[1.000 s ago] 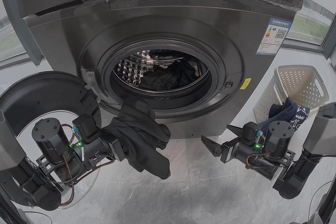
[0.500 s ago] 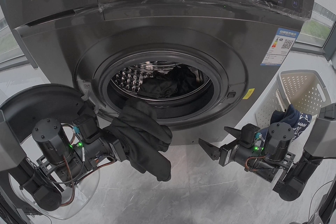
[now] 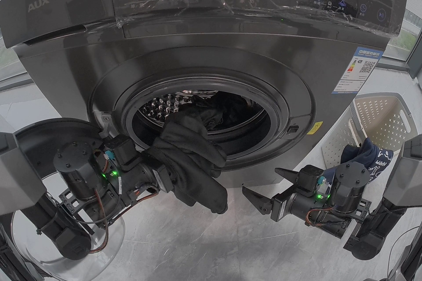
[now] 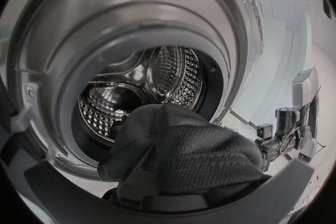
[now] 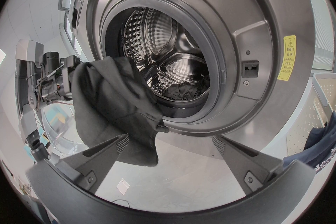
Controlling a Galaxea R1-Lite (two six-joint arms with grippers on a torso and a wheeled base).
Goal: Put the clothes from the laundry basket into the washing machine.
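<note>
- Right gripper [image 3: 269, 189] hung low over the floor [image 3: 220, 242] before the washing machine [image 3: 211, 53], jaws spread wide with nothing between them
- Left gripper [image 3: 176, 170] was clamped on a black garment [image 3: 193, 154], whose top was just before the port's lower rim [image 3: 246, 150]
- Open door [image 3: 44, 141] stood leftward
- Dark clothes [image 3: 220, 108] lay in the drum
- Laundry basket [image 3: 382, 110] stood right of the machine, with a navy garment [image 3: 369, 156] draped over its rim

Left of washing machine [image 3: 211, 45]: open door [image 3: 39, 141]. Right, on floor: laundry basket [image 3: 382, 115], second garment [image 3: 373, 156] over near rim. Before drum mouth, lower left: garment [image 3: 193, 154]. Behind, inside drum: clothes [image 3: 220, 108]. Right of garment: right gripper [image 3: 260, 181].
</note>
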